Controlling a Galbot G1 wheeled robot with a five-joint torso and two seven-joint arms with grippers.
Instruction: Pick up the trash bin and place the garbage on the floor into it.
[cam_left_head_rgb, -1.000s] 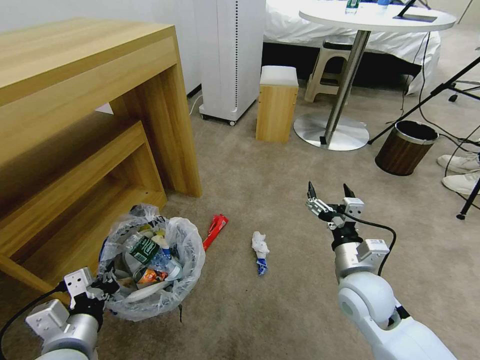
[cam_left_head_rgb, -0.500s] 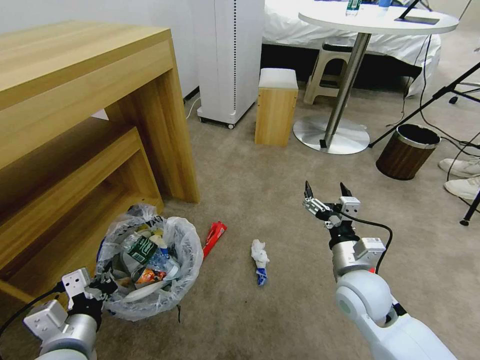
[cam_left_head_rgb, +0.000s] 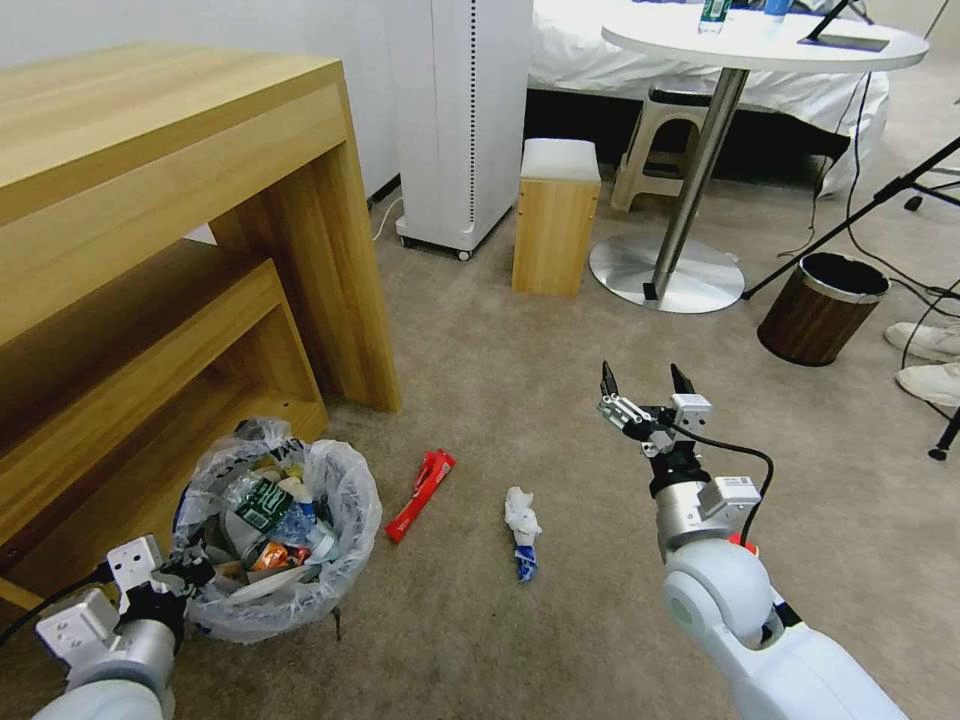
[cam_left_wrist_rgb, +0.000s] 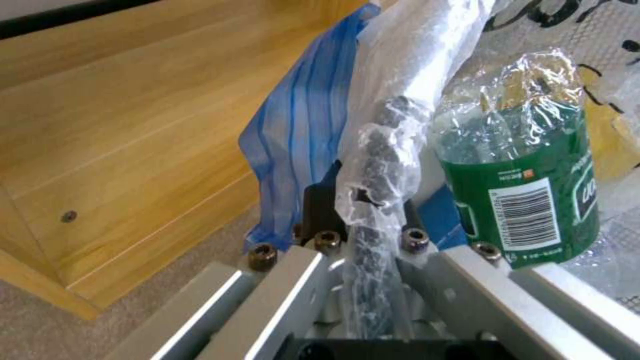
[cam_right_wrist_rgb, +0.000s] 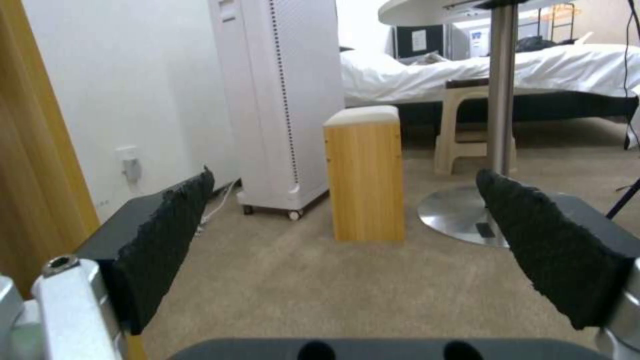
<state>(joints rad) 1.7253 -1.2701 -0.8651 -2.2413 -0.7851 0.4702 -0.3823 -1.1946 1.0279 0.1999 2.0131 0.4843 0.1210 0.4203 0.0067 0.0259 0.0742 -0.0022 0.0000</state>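
My left gripper (cam_left_head_rgb: 185, 572) sits low at my near left, its jaws pinched tight on the rim of the small round dark trash bin lined with crinkly translucent white plastic (cam_left_head_rgb: 345, 520). In my left wrist view the bag-wrapped rim (cam_left_wrist_rgb: 373, 165) runs straight between my fingers, with a crushed green plastic bottle (cam_left_wrist_rgb: 527, 200) pressed just beside them inside the bin and a blue striped wrapper (cam_left_wrist_rgb: 300, 130) draped over the outside. The bin stands upright on the beige short-pile carpet (cam_left_head_rgb: 520, 380), mouth facing up and heaped with litter, close against the foot of the light wooden desk with a lower shelf (cam_left_head_rgb: 200, 230).

Just beyond the bin, to its right, a long red packet (cam_left_head_rgb: 421, 481) lies flat on the carpet. Its long axis slants: near end toward the bin, far end away and to the right. Further right lies a crumpled white paper with a blue-white wrapper end (cam_left_head_rgb: 521, 530); it runs nearly straight away from me, blue end nearest, white end farther off.

My right gripper (cam_left_head_rgb: 642, 384) hangs above the carpet, right of and beyond the paper, well apart from it. Its black padded fingers (cam_right_wrist_rgb: 167, 225) are spread wide with nothing between them, pointing away from me.

Farther off stand a small wooden box stool with a white top (cam_left_head_rgb: 555, 215), a tall white appliance on castors (cam_left_head_rgb: 460, 110), a round white table on a chrome pedestal (cam_left_head_rgb: 700, 170) and a brown wood-grain bin with a silver rim (cam_left_head_rgb: 820, 310).
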